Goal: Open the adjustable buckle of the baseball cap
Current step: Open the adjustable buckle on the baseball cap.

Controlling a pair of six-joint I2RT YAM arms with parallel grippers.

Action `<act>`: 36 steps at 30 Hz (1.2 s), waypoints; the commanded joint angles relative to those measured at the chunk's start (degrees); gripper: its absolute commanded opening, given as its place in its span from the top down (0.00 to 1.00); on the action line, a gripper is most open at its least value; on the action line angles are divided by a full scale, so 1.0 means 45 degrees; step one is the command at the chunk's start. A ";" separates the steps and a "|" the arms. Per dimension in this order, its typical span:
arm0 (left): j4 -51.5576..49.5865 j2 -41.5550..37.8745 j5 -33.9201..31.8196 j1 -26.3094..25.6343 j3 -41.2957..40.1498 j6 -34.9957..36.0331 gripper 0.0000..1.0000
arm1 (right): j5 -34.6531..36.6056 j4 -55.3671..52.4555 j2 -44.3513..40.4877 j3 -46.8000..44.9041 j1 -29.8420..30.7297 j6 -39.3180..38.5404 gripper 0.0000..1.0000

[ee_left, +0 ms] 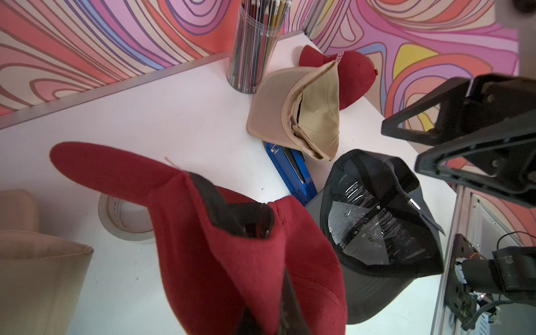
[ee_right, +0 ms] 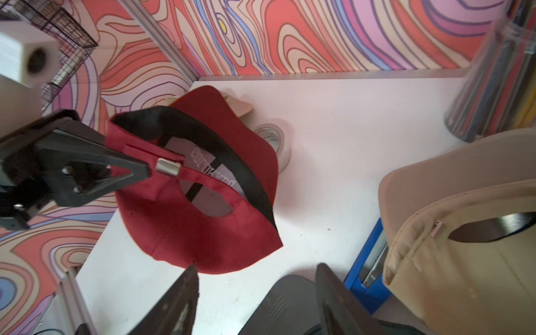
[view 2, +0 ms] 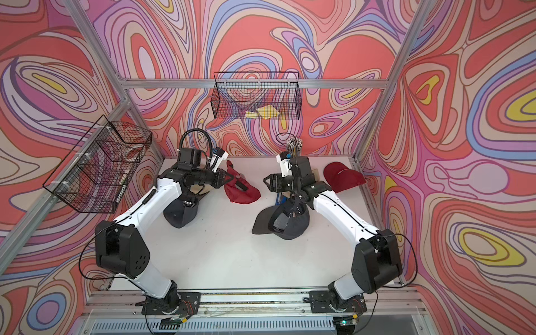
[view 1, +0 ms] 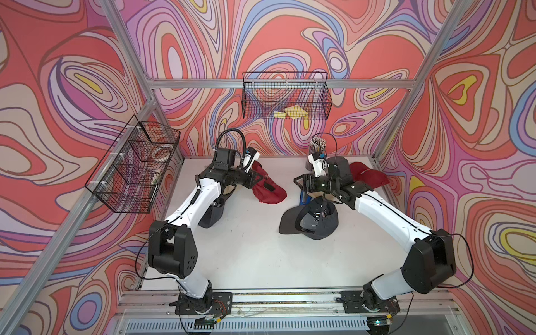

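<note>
Between our two grippers hangs the red baseball cap (ee_right: 203,232), its back opening turned toward our right gripper (ee_right: 255,304). Our left gripper (ee_right: 136,171) is clamped tight on the cap's strap (ee_right: 145,153), and the silver buckle (ee_right: 168,168) sits just past its fingertips, touching or nearly so. Our right gripper has its jaws spread with nothing in them, facing the buckle but well short of it.

We judge the danger to be in the approach. The buckle lies so close to our left fingertips that the right jaws could strike them rather than the metal. If we close on cloth instead of the buckle, any pull would likely drag the strap out of the left pinch. The cap is soft and may swing away on contact. A gray cap (view 1: 316,229) lies below the right gripper, and a low path could snag it.
</note>
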 commanded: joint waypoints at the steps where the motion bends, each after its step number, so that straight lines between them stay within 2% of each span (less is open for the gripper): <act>1: -0.1116 -0.0081 -0.0362 -0.0566 0.0314 0.2125 1.00 | -0.1818 0.0082 -0.0360 0.0547 -0.0044 -0.0953 0.43; 6: -0.1419 -0.0150 0.0029 -0.1092 0.0267 0.3232 1.00 | -0.3878 0.0062 -0.0026 0.0978 -0.0049 -0.2423 0.48; 9: -0.1729 -0.0208 0.0678 -0.1382 0.0188 0.4244 1.00 | -0.4974 -0.0495 0.0201 0.1218 -0.0047 -0.3994 0.48; 13: -0.1856 -0.0195 0.1245 -0.1512 0.0189 0.4539 1.00 | -0.5459 -0.1130 0.0502 0.1298 -0.0039 -0.5227 0.48; 19: -0.2520 -0.0418 0.1925 -0.1998 0.0170 0.5570 1.00 | -0.6364 -0.0688 0.0619 0.1028 -0.0055 -0.5631 0.55; 23: -0.2405 -0.0558 0.1996 -0.2257 0.0122 0.5333 1.00 | -0.6833 -0.0464 0.0534 0.0784 -0.0051 -0.5837 0.61; 36: -0.1808 -0.0731 0.2287 -0.2322 0.0115 0.4049 1.00 | -0.7097 -0.0955 0.0741 0.0868 -0.0056 -0.6136 0.61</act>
